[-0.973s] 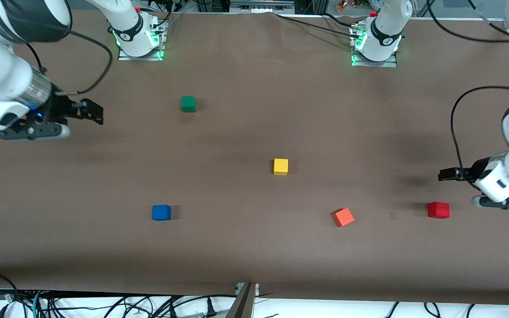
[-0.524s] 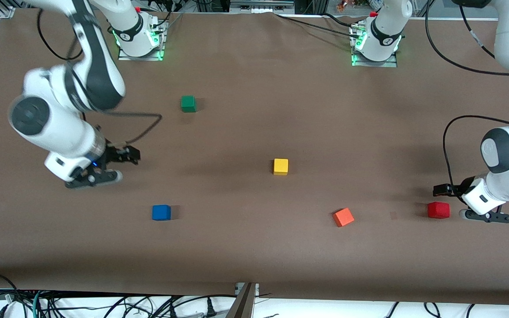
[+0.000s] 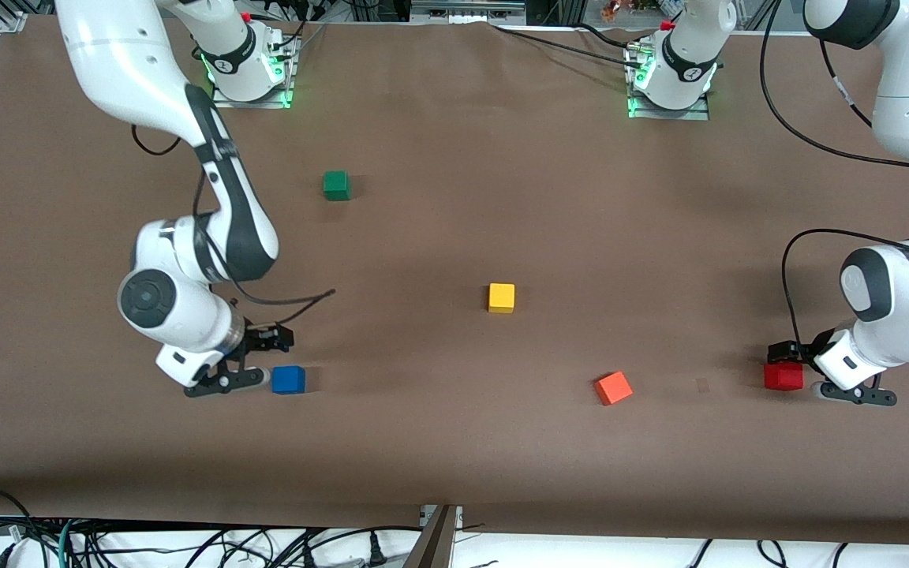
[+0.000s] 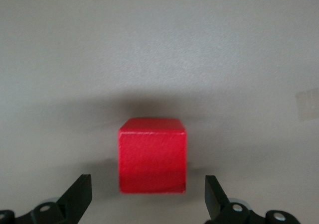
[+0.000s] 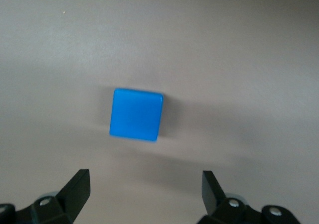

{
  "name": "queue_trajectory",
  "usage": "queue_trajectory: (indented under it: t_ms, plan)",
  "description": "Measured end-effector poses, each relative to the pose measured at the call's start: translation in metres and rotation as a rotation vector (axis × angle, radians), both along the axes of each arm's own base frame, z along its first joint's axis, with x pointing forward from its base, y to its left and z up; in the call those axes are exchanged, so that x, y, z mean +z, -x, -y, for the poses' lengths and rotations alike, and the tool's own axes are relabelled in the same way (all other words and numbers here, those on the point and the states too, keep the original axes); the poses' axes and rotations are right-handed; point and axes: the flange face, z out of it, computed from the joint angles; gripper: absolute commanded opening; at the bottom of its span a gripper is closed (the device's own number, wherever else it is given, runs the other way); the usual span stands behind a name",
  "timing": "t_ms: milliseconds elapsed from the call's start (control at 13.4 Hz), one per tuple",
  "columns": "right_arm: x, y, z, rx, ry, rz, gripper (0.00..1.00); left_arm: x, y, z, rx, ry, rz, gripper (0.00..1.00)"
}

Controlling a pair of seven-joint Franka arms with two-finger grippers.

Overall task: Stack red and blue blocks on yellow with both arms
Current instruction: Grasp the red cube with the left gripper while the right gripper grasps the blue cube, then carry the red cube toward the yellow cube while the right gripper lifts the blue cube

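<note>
Red block [image 3: 783,375] toward left arm's end from yellow cube [image 3: 501,297]; blue block [image 3: 288,379] toward right arm's end. Wrist views alone show left gripper [image 4: 147,201] and right gripper [image 5: 144,191] spread wide, empty, above them.

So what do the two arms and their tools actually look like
Both arms are glossy white with dark grey joint sections and trailing black cables. The left arm and right arm each end in a black two-finger tool: left tool, right tool. Green lights glow at both bases.
</note>
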Motion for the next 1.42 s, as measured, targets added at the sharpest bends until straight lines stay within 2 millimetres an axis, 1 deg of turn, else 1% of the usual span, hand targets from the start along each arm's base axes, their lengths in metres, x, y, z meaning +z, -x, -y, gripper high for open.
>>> queue_trajectory:
  t_ms: [75,150,224,299,374,599,673,748,823,898,973,1048,1122,1272,1422]
  plan:
    - [-0.011,-0.002,-0.004,0.004,-0.003,0.011,0.99,-0.003,-0.001,0.002,-0.002,0.001,0.006,1.00]
    - [-0.019,-0.003,-0.006,0.007,-0.005,0.021,0.99,-0.006,-0.002,0.003,-0.003,0.001,0.013,0.72]
    - [-0.024,-0.005,-0.008,0.009,-0.007,0.027,0.99,-0.009,-0.002,0.003,-0.003,0.000,0.020,0.41]
    - [-0.027,-0.008,-0.009,0.009,-0.008,0.032,0.98,-0.011,-0.003,0.003,-0.004,0.000,0.025,0.16]
    - [-0.030,-0.011,-0.011,0.010,-0.009,0.036,0.98,-0.013,-0.003,0.003,-0.004,0.000,0.027,0.00]
    - [-0.038,-0.019,-0.015,0.014,-0.009,0.047,0.90,-0.007,-0.008,0.006,-0.009,0.003,0.047,0.00]
    - [-0.040,-0.021,-0.016,0.015,-0.009,0.048,0.86,-0.001,-0.013,0.014,-0.018,0.011,0.060,0.00]
    - [-0.042,-0.022,-0.016,0.016,-0.009,0.050,0.81,0.006,-0.019,0.029,-0.034,0.026,0.075,0.00]
    - [-0.044,-0.023,-0.017,0.017,-0.008,0.051,0.73,0.015,-0.024,0.050,-0.052,0.039,0.085,0.00]
    - [-0.047,-0.024,-0.017,0.018,-0.007,0.049,0.64,0.027,-0.029,0.077,-0.061,0.048,0.088,0.00]
    - [-0.050,-0.024,-0.017,0.019,-0.006,0.047,0.56,0.039,-0.032,0.112,-0.062,0.053,0.083,0.00]
    - [-0.053,-0.024,-0.018,0.019,-0.005,0.045,0.45,0.052,-0.031,0.154,-0.057,0.056,0.066,0.00]
    - [-0.055,-0.025,-0.018,0.020,-0.004,0.044,0.42,0.064,-0.027,0.199,-0.057,0.055,0.041,0.00]
    - [-0.053,-0.026,-0.018,0.020,-0.004,0.042,0.41,0.081,-0.011,0.287,-0.082,0.047,-0.003,0.00]
    - [-0.043,-0.028,-0.019,0.021,-0.006,0.026,0.41,0.087,0.017,0.374,-0.100,0.035,-0.040,0.00]
